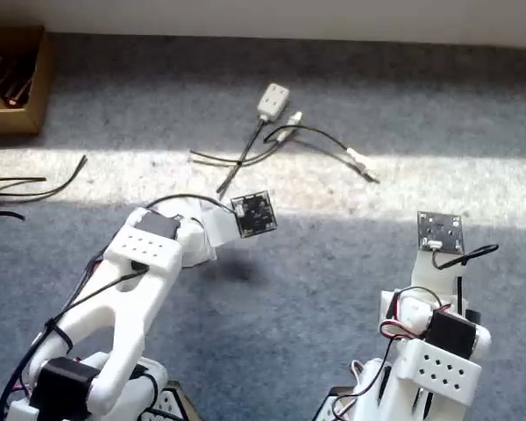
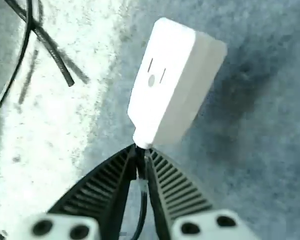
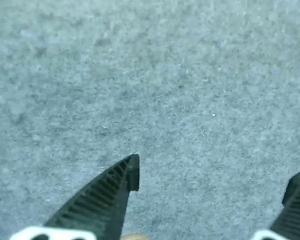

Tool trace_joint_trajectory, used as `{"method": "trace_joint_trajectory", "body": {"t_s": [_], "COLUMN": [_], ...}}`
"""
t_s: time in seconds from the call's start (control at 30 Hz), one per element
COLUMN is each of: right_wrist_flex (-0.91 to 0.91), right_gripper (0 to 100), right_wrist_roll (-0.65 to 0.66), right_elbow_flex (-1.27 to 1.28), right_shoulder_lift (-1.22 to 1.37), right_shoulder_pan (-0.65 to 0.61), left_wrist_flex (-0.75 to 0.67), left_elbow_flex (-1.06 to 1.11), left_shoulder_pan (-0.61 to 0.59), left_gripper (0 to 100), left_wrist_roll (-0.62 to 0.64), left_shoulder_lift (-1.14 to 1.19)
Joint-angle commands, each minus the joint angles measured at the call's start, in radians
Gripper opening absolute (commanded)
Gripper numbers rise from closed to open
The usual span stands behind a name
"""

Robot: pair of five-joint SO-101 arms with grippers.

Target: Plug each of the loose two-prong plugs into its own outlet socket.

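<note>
My left gripper [image 2: 141, 152] is shut on the cord neck of a white outlet socket [image 2: 172, 82], which it holds tilted above the grey carpet. The socket's face shows two slots and a round hole. A second white outlet socket [image 1: 272, 101] lies on the carpet at the far middle, its black cord running toward the left arm [image 1: 140, 254]. Two small white plugs [image 1: 288, 132] [image 1: 359, 160] on black cords lie just right of it. My right gripper [image 3: 215, 182] stands open over bare carpet, nothing between its fingers; its arm [image 1: 438, 333] is at the near right.
A cardboard box [image 1: 13, 79] with small items sits at the far left. Loose black wires [image 1: 35, 184] lie at the left edge, and a black cable end [image 2: 50, 50] lies near the held socket. A pale wall base [image 1: 333, 17] bounds the far side.
</note>
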Motion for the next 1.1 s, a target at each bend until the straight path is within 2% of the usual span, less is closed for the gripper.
{"method": "trace_joint_trajectory", "body": {"t_s": [0.0,0.17,0.23,0.33,0.47,0.67,0.8,0.87,1.0,1.07], "right_wrist_flex": [0.008,0.008,0.008,0.008,0.01,0.01,0.01,0.01,0.01,0.01], "right_gripper": [43.3,43.3,43.3,43.3,43.3,43.3,43.3,43.3,43.3,43.3], "right_wrist_roll": [0.012,0.012,0.012,0.012,0.012,0.012,0.012,0.012,0.012,0.012], "right_elbow_flex": [-0.035,-0.035,-0.035,-0.035,-0.033,-0.031,-0.031,-0.031,-0.031,-0.031], "right_shoulder_lift": [0.013,0.013,0.013,0.013,0.013,0.013,0.013,0.013,0.013,0.013], "right_shoulder_pan": [-0.01,-0.012,-0.012,-0.01,-0.01,-0.01,-0.012,-0.012,-0.012,-0.013], "left_wrist_flex": [0.284,0.614,0.695,0.712,0.651,0.554,0.557,0.574,0.735,0.747], "left_elbow_flex": [-0.073,-0.191,-0.229,-0.229,-0.176,-0.133,-0.168,-0.222,-0.309,-0.308], "left_shoulder_pan": [0.081,0.139,0.16,0.183,0.183,0.183,0.183,0.179,0.199,0.22], "left_gripper": [0,0,0,1,2,15,17,17,16,13], "left_wrist_roll": [-0.006,-0.008,-0.005,-0.003,-0.003,-0.002,-0.002,-0.002,-0.002,-0.002], "left_shoulder_lift": [-0.012,-0.012,-0.012,-0.001,0.038,0.15,0.154,0.154,0.154,0.154]}}
